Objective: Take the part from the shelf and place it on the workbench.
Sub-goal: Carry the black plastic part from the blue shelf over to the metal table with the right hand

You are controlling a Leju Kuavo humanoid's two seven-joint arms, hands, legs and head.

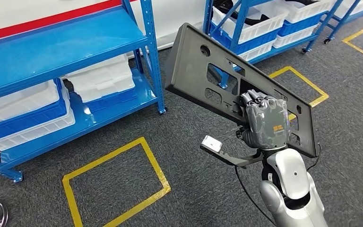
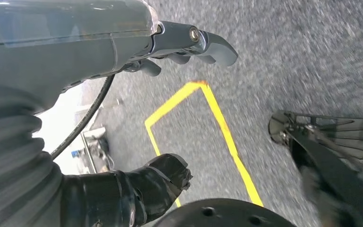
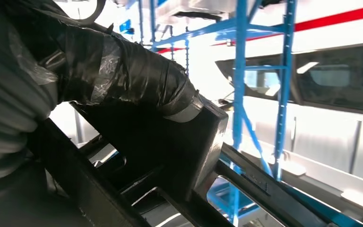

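Head view: our right hand (image 1: 264,120) grips part (image 1: 203,71) through central cutout; stiff, wide panel overhangs hand, likely twist-prone. Left hand (image 2: 170,52) released.

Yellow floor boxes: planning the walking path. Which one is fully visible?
None; they are all cut off or hidden.

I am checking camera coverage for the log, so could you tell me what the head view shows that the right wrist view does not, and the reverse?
Head view alone: the whole dark part held up off the floor, the back of the right hand on it, yellow tape squares on the grey carpet, and white bins on the blue shelf.

Right wrist view alone: the taped thumb pressed on the part's ribbed edge, close up.

Both: the part, the hand gripping it, and blue shelving.
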